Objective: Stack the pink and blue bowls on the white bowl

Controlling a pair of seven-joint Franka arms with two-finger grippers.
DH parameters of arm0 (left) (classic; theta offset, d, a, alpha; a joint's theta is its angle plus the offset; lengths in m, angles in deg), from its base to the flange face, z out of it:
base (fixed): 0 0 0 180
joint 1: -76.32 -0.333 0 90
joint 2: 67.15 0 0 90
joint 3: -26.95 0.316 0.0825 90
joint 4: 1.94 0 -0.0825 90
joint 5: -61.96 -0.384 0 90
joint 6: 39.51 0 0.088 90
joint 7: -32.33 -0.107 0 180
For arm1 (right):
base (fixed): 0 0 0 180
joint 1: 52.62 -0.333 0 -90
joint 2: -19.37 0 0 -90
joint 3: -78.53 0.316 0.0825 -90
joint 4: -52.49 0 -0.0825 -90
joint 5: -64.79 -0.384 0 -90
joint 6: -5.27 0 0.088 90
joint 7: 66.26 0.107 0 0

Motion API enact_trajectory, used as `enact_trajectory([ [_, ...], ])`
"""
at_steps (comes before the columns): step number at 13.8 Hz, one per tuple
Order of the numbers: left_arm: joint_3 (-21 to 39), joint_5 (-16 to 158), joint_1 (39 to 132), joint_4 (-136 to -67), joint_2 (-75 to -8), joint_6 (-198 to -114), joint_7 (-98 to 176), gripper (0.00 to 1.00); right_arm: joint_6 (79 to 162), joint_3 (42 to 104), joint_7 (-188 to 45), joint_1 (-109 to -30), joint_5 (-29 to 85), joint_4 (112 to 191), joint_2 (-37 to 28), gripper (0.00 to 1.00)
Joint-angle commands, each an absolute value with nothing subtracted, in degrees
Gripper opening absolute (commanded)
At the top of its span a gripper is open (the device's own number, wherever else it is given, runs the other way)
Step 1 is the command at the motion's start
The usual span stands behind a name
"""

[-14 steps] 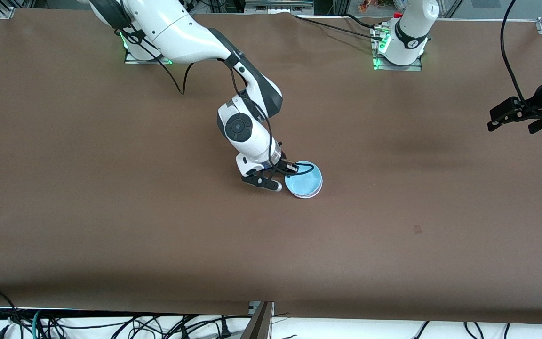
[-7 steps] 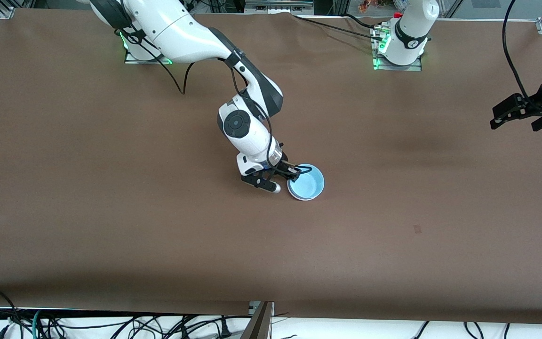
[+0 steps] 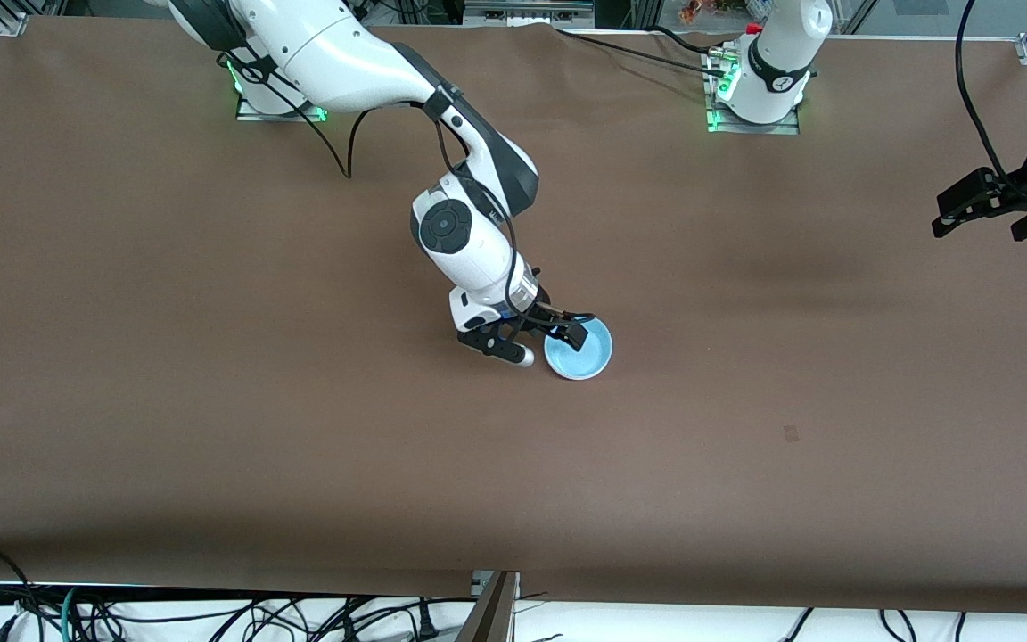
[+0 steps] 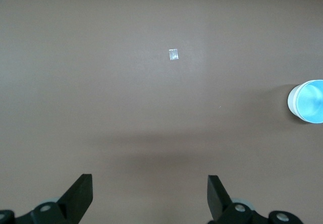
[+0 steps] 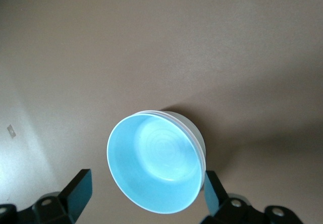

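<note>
Brown matting covers the whole table (image 3: 210, 428), and near its middle, well apart from every edge and corner, we find the blue bowl (image 3: 579, 354) nested in a stack. A white rim shows under it in the right wrist view, so we take the white bowl (image 5: 194, 128) to be at the bottom; the pink bowl we cannot make out, presumably hidden between the two.

We see the right gripper (image 3: 549, 341) low over the stack's edge, its jaws spread wide, one finger above the blue bowl's rim and the other outside it, holding nothing. The left gripper (image 3: 981, 211) hangs over the table's edge at the left arm's end, jaws likewise wide and empty, the arm waiting.

We judge this to be the release that closes the stacking: the blue bowl sits square and level in the one beneath. What comes next, in our reading, calls for a straight lift of the right gripper so neither finger catches the rim and tips or drags the stack, then a retreat toward its base.
</note>
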State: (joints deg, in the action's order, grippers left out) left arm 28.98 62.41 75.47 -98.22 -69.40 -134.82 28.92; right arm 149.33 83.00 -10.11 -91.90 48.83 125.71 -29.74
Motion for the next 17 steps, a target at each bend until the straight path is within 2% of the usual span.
enact_trajectory([
  [1,28.7,61.4,75.8,-98.0,-69.3,-134.3,29.7,1.00,144.0,81.0,-9.0,-91.4,50.1,126.1,-24.8,0.99],
  [6,28.7,61.4,75.9,-97.5,-68.6,-134.3,29.8,1.00,119.5,70.7,-11.0,-90.4,50.1,126.4,-10.6,0.99],
  [10,28.7,61.4,75.9,-97.4,-68.2,-134.3,29.7,1.00,96.3,60.8,-31.6,-90.4,49.6,126.4,-0.7,0.99],
  [12,28.8,61.4,75.9,-97.3,-68.2,-134.3,29.6,1.00,90.5,56.5,-37.5,-90.4,50.1,126.6,1.6,0.99],
  [14,28.7,61.4,75.9,-97.3,-68.2,-134.3,29.6,1.00,89.6,52.2,-39.4,-90.4,50.2,126.3,1.7,0.99],
  [17,28.7,61.4,75.9,-97.3,-68.2,-134.3,29.5,1.00,87.4,50.3,-43.0,-90.5,55.6,126.4,3.4,0.99],
])
